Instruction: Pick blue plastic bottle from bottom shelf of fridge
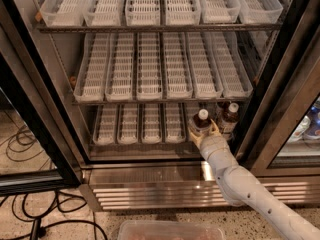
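The fridge (pixel 280 69) stands open, with a black frame and grey inside. On the bottom shelf (pixel 135 124), at its right end, stands the blue plastic bottle (pixel 202 122) with a white cap and dark liquid. My gripper (pixel 204 132) reaches in from the lower right. Its pale fingers (pixel 216 131) sit against both sides of the bottle's lower body and hide most of the label. The bottle is upright on the shelf. A second white-capped bottle (pixel 229 117) with a reddish-brown label stands just to the right, close to my gripper.
Two upper racks (pixel 160 74) of white slotted trays hang above the bottom shelf. The ribbed steel base panel (pixel 150 189) lies below. The open door (pixel 30 114) is at left and cables (pixel 20 144) lie on the floor. A clear bin (pixel 170 231) sits at the bottom edge.
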{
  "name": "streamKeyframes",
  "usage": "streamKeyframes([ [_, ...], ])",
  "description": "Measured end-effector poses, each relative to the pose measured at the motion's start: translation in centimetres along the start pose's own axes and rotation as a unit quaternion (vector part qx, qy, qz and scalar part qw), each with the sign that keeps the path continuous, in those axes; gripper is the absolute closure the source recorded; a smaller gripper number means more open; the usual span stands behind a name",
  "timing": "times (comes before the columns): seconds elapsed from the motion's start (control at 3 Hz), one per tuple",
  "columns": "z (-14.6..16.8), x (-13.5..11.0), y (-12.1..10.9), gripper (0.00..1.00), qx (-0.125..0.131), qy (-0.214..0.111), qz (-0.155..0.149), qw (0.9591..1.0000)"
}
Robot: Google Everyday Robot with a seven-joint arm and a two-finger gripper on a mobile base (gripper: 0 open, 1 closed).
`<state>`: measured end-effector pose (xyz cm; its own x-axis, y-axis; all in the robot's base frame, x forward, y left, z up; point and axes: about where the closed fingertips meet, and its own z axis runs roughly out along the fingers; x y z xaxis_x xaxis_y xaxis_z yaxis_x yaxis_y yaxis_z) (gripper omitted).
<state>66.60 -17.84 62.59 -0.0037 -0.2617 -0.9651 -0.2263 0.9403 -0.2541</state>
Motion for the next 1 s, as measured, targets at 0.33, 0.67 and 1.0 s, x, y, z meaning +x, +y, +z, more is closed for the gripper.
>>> streamKeyframes([
  [0.33, -0.2, -0.7, 0.0, 1.00, -0.006, -0.010, 0.007, 0.9999],
  [0.67, -0.5, -1.4, 0.1, 1.00, -0.012, -0.015, 0.010, 0.9998],
  [1.0, -0.7, -2.1, 0.0, 1.00, -0.018, -0.014, 0.014, 0.9997],
])
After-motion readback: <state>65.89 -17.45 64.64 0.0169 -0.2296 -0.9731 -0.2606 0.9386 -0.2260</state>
